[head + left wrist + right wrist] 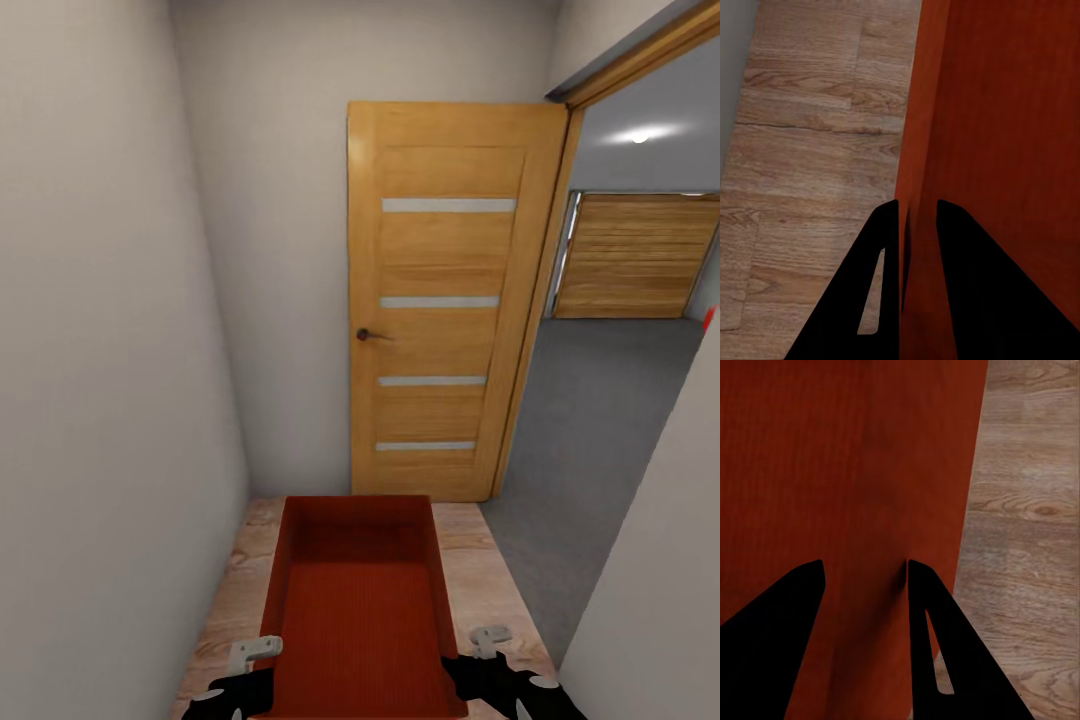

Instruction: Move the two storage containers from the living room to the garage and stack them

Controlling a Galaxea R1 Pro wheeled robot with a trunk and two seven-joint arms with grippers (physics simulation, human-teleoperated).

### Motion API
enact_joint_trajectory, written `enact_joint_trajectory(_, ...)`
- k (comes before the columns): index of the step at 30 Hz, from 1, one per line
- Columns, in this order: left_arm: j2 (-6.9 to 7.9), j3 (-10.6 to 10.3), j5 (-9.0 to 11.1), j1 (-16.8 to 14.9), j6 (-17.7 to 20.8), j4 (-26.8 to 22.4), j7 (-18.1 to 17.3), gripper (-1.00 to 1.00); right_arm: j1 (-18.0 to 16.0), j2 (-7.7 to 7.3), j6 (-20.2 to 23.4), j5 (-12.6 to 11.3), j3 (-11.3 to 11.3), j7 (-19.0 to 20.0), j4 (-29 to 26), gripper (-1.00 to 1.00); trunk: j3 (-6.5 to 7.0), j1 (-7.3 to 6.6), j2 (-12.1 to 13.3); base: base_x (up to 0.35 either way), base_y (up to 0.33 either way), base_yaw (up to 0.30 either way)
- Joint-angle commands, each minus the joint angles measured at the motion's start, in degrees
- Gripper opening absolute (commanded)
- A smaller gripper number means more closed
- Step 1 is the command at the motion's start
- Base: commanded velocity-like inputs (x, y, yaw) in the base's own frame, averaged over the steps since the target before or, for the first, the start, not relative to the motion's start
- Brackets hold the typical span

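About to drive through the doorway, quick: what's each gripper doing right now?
Left gripper: shut on the storage container's left wall.
Right gripper: shut on the same container's right wall.

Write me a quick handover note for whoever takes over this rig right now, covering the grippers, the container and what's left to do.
Left gripper: shut on the left wall of the storage container.
Right gripper: straddles the container's right wall, holding it from the other side.
The container is carried in front of the trunk, over the wood-plank floor of a narrow hallway.
Ahead, a wooden door stands open; right of it lies the garage, with grey concrete floor and a wooden-slat door.
Done: one container picked up and brought to the garage doorway.
Left: drive in, set it down, stack the two containers.
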Motion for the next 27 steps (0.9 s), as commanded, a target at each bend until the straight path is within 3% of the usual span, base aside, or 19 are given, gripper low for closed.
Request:
enact_joint_trajectory(1, -0.10, 0.11, -1.32, 0.00, -1.93, -0.19, 0.46, -1.00, -0.03, 0.36, 0.35, -0.62, -0.37, 1.35, 0.03, -1.00, -0.09, 0.05, -0.07, 0.325, 0.000, 0.000)
enact_joint_trajectory(27, -0.08, 0.11, -1.32, 0.00, -1.93, -0.19, 0.46, -1.00, -0.03, 0.36, 0.37, -0.66, -0.37, 1.35, 0.03, -1.00, -0.09, 0.05, -0.07, 0.325, 0.000, 0.000)
